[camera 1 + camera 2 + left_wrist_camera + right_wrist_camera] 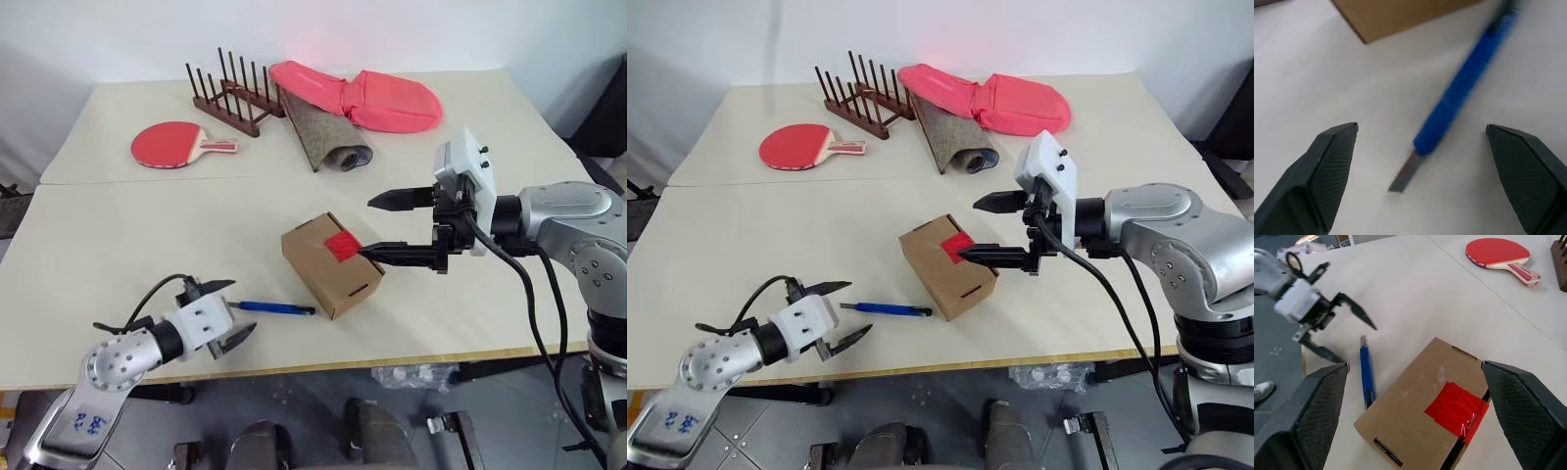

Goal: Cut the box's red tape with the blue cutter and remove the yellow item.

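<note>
Blue cutter lies flat on the bench beside the box, blade toward the left gripper, fingers spread and empty. Right gripper hovers released by the red tape.

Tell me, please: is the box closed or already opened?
Closed. The box has its flap down flat, and the red tape lies unbroken across the flap edge. The blue cutter lies on the table beside it.

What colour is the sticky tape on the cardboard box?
The tape is bright red, on the brown box. The right wrist view shows it best.
</note>
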`<state>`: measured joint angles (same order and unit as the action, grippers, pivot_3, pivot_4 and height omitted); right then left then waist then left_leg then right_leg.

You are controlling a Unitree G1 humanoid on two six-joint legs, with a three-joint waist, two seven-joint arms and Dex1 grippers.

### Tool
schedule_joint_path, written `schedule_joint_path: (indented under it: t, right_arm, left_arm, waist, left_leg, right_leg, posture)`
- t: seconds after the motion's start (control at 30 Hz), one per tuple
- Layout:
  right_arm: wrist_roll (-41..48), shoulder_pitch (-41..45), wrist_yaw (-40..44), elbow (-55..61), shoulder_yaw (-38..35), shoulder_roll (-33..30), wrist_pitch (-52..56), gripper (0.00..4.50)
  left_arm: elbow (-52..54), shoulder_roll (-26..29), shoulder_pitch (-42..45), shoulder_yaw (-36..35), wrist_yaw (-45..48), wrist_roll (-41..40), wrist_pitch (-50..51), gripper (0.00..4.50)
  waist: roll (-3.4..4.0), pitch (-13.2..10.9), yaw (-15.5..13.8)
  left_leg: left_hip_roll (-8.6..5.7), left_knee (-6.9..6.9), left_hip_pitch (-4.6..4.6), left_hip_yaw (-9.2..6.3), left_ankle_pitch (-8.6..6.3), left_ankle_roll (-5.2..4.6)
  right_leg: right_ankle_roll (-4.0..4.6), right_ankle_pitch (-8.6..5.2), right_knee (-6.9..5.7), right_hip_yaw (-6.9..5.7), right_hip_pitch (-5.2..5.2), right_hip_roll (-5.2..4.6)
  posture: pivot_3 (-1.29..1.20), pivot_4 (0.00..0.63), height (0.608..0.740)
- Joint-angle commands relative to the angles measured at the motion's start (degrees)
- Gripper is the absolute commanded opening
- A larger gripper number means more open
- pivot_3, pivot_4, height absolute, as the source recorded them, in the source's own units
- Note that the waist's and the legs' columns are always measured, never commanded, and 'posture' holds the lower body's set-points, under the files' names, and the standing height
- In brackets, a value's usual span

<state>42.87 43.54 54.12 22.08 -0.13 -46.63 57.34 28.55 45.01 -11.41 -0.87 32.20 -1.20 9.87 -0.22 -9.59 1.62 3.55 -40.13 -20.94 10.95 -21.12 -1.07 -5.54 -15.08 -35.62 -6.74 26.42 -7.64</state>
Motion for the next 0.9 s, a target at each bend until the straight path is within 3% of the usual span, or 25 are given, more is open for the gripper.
schedule_joint_path:
  t: [0.03, 0.2, 0.4, 0.9]
  right_arm:
    - [0.20, 1.03, 0.25, 0.28, -0.48, -0.09, -1.05, 4.50]
    - [-0.15, 1.40, 0.65, -0.23, -0.03, 0.07, -1.47, 4.50]
    - [-0.04, 1.32, 0.42, 0.11, 0.18, 0.25, -1.77, 4.50]
    - [1.17, 0.06, -1.40, 2.01, -0.98, -0.33, -1.19, 4.50]
  left_arm:
    - [-2.72, 0.41, -4.36, 1.81, 1.91, 2.46, -0.18, 4.48]
    - [-3.17, -4.07, 0.84, -3.56, 0.02, -4.23, 4.50, 4.48]
    - [-6.30, -11.26, 15.64, -4.70, -3.40, -9.08, 11.38, 4.48]
    - [-19.75, -11.84, 24.23, 1.53, 0.43, -3.54, 3.45, 4.48]
  waist:
    - [0.04, 0.02, -0.01]
    - [0.03, 0.01, -0.17]
    - [-0.07, -0.02, -0.70]
    - [-0.10, -0.04, -0.18]
  left_leg:
    - [0.00, 0.00, 0.00, 0.01, 0.00, 0.00]
    - [0.01, -0.02, 0.01, 0.07, -0.01, -0.04]
    - [0.01, -0.18, -0.16, 0.03, 0.13, -0.13]
    - [-0.11, -0.18, -0.12, 0.47, 0.06, -0.07]
  right_leg:
    - [0.00, 0.00, 0.01, 0.00, 0.00, 0.00]
    - [0.03, 0.02, -0.01, 0.03, -0.01, 0.00]
    - [0.14, 0.30, 0.01, -0.06, 0.01, 0.05]
    - [0.13, 0.34, 0.12, -0.30, 0.07, 0.03]
  posture:
    - [0.00, 0.150, 0.740]
    - [0.00, 0.150, 0.740]
    - [0.00, 0.150, 0.740]
    - [0.00, 0.150, 0.740]
